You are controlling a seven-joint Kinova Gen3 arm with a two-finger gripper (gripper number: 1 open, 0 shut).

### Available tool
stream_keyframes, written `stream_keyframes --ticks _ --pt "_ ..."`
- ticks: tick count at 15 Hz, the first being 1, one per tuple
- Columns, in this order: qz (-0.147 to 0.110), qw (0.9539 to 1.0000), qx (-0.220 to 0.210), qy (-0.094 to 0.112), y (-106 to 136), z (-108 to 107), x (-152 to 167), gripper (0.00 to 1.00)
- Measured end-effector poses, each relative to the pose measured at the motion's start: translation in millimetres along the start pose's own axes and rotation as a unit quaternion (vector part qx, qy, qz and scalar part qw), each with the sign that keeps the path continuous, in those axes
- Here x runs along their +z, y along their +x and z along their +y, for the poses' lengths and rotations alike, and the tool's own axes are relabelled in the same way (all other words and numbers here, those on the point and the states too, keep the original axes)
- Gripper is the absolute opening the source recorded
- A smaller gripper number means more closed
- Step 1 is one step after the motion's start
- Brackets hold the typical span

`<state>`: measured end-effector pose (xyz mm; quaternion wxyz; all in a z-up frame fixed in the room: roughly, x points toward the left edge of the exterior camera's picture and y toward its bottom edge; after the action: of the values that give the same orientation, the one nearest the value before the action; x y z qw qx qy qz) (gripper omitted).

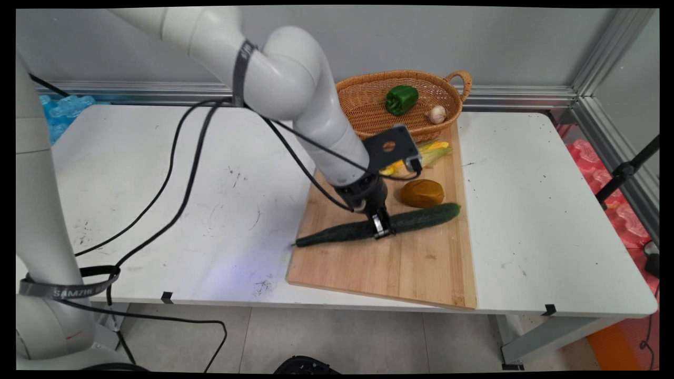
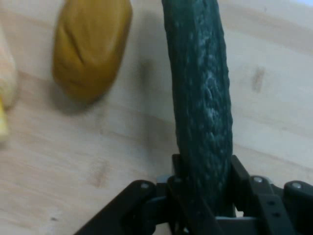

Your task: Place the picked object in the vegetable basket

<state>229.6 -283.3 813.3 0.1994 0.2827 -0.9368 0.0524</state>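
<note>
My black 2-finger gripper (image 1: pixel 381 227) is clamped around a long dark green cucumber (image 1: pixel 421 217), near its middle, with 1 finger on each side. The cucumber is held just above a pale wooden cutting board (image 1: pixel 400 263) on the white desk (image 1: pixel 158 184). I judge it firm, fairly light and slightly bumpy, so a mid-length hold should balance it. My arm reaches down from the upper left, wrist tilted steeply toward the board. Just beside the cucumber sits a brownish-yellow rounded lump (image 1: pixel 421 193), with squash blossoms (image 1: pixel 434 151) behind. A woven wicker basket (image 1: pixel 368 105) holds a green bell pepper (image 1: pixel 402 99) and a garlic bulb (image 1: pixel 437 113).
</note>
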Motion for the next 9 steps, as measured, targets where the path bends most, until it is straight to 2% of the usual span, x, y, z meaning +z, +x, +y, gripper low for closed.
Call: stream_keyframes --ticks 5,9 --pt "0.017 0.9997 0.014 0.006 7 -15 -47 0.00" --pt "0.037 0.9988 0.021 0.023 13 -40 -89 0.00"
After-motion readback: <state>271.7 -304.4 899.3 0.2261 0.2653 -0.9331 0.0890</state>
